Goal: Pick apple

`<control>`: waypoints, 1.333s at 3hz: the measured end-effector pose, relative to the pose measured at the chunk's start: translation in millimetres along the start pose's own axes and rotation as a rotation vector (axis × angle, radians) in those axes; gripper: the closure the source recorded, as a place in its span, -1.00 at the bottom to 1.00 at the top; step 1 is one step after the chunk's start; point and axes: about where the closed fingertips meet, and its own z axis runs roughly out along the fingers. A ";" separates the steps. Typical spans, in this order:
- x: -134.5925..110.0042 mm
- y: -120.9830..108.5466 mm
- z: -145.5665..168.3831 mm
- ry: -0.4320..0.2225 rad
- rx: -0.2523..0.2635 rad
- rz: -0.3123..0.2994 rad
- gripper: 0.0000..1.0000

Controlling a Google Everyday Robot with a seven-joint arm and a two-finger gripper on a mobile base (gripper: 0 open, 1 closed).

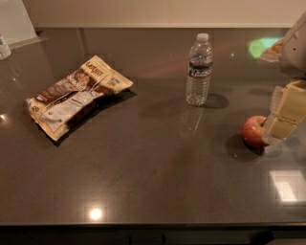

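Dark glossy countertop (153,182) under a pale wall (167,12); bright ceiling-light reflections low on the surface.

Left half: flat snack bag (76,95), brown and cream, lying askew; print too small to read.
Centre back: water bottle (199,69), clear, white cap, standing upright, well apart from the bag.
Right side: apple (252,131), red with a paler patch, resting on the countertop, in front of and to the right of the bottle. Right flank hidden behind the gripper; stem hard to make out.
Gripper (273,131): pale yellowish blocks coming in from the right edge, above the apple, not touching it. Mostly cut off by the frame edge. Jaw state: fully open, not clamped on the fruit.
Grey arm housing (294,48) above it, also cropped.
Far left edge: part of a small container (4,47), mostly out of frame, unidentifiable.
Green glare patch (262,45) at back right, source unclear.
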 end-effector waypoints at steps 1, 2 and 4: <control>0.0 0.0 0.0 0.000 0.000 0.000 -1.00; 5.6 -1.0 5.0 -0.013 -0.019 0.003 -1.00; 25.4 -3.7 29.9 -0.054 -0.060 0.010 -1.00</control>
